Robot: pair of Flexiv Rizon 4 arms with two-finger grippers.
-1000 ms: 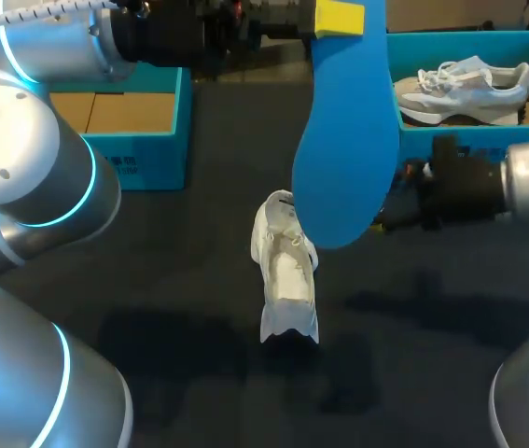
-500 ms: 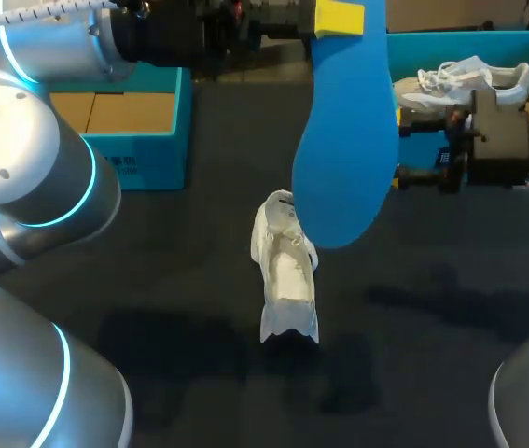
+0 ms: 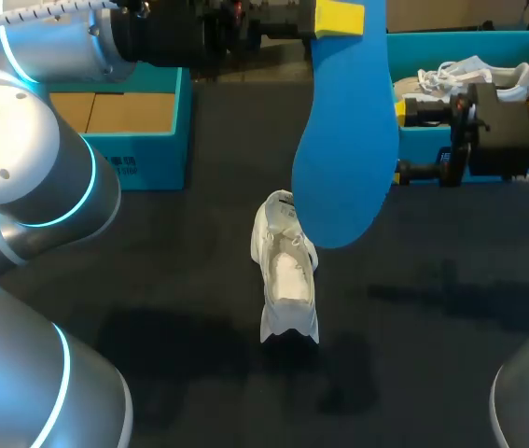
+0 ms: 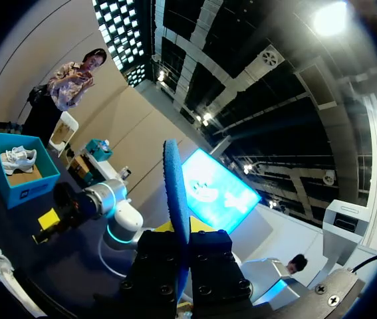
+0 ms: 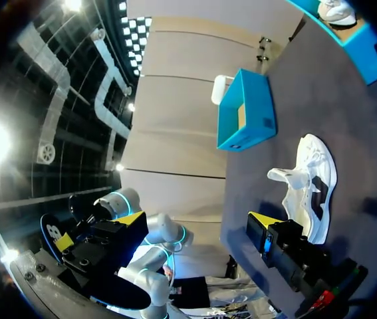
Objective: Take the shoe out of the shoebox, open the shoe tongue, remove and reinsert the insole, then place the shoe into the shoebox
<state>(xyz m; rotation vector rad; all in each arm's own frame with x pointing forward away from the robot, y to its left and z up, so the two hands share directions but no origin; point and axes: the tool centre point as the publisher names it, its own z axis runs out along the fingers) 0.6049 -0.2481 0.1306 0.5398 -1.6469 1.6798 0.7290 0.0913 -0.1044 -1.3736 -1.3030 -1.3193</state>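
Blue insole (image 3: pixel 343 140) and white shoe (image 3: pixel 285 275) have kept their places. The right gripper (image 3: pixel 404 140) has moved from near the insole's lower end to just in front of the right-hand teal shoebox (image 3: pixel 469 39); its fingers stand wide apart with nothing between them. The insole hangs long and flat, broad end down, pinched at its upper end by the left gripper (image 4: pixel 183 256). The shoe sits on the dark tabletop (image 3: pixel 152 280) below the insole's lower end, its throat open.
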